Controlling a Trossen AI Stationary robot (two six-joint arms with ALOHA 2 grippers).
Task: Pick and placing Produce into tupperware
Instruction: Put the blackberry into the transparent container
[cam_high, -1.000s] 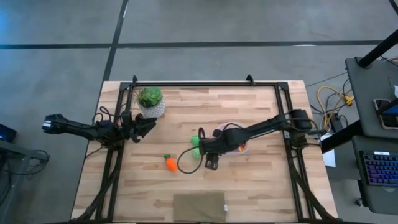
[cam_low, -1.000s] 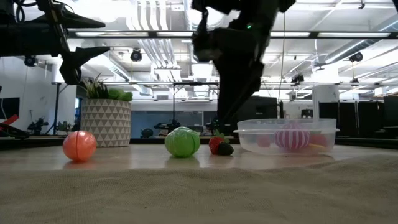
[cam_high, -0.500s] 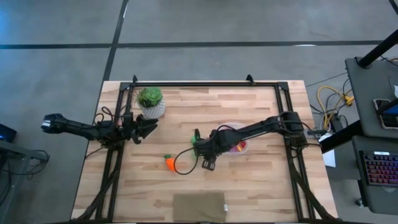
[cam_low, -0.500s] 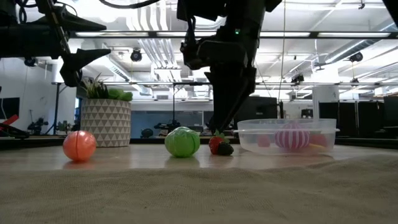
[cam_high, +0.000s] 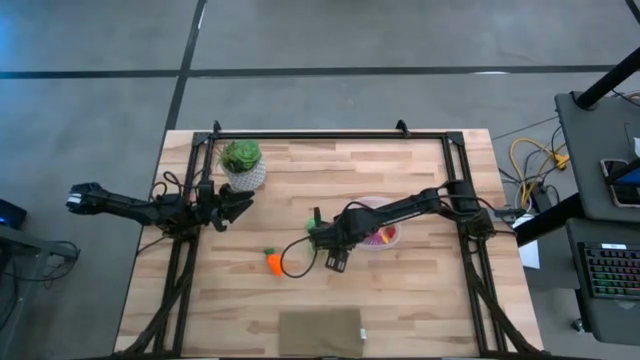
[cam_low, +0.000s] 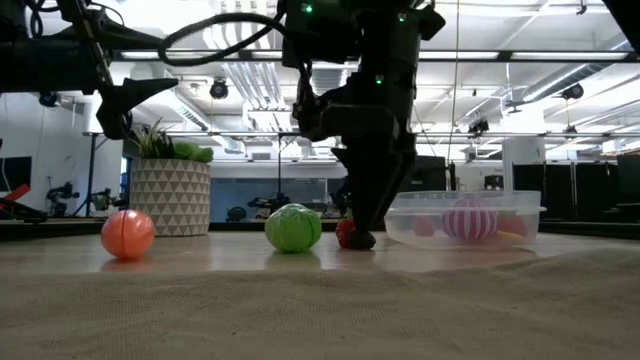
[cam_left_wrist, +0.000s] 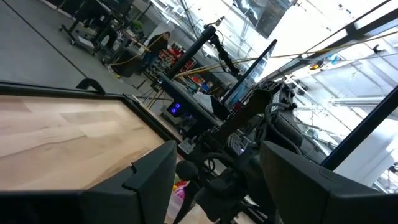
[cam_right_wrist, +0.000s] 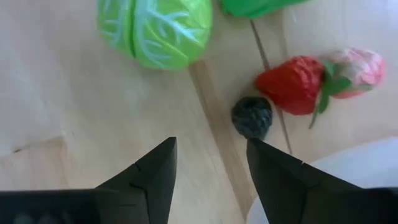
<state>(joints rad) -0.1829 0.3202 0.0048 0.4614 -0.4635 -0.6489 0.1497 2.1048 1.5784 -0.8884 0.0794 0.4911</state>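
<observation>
Right gripper — fingers spread, empty — just above dark berry, seemingly.

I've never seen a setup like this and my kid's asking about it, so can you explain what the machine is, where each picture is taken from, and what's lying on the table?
It is a robot with two dark arms, each ending in a two-finger gripper, at a wooden table. One picture looks straight down, one looks level across the tabletop, and two come from cameras on the wrists.

The right gripper is open and empty, low over the toys beside the clear round container, which already holds a magenta piece. Just ahead of its fingers lie a small dark berry, a red strawberry and a green cabbage-like ball.

The left gripper waits open near the potted plant, holding nothing. An orange carrot lies apart on the table.
</observation>
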